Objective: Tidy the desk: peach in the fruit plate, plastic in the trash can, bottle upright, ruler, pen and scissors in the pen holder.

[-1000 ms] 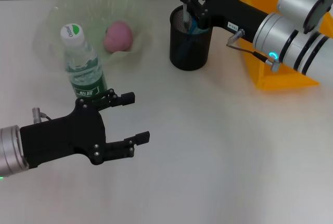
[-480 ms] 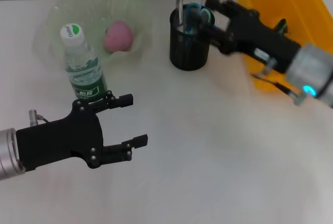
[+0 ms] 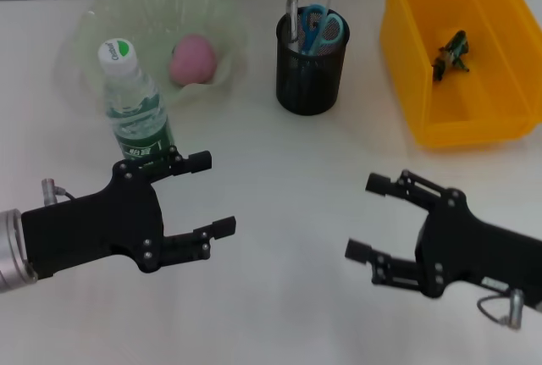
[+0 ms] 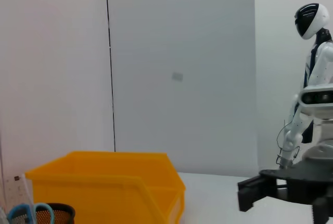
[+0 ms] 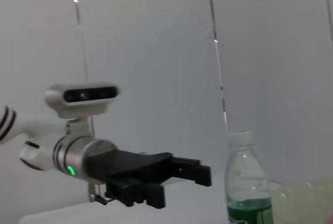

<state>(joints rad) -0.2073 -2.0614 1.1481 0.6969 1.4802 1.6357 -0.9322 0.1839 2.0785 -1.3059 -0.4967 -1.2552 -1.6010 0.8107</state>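
Both spread wide and empty near the table's front edge, left gripper (image 3: 206,194) nearer the upright bottle (image 3: 134,104), right gripper (image 3: 373,217) well apart from it.

White desk (image 3: 279,179); pale panelled wall (image 4: 182,68) with dark vertical seams.

table (image 3: 288,170) middle: open lane | bottle (image 3: 135,107) crowds left gripper (image 3: 207,196)
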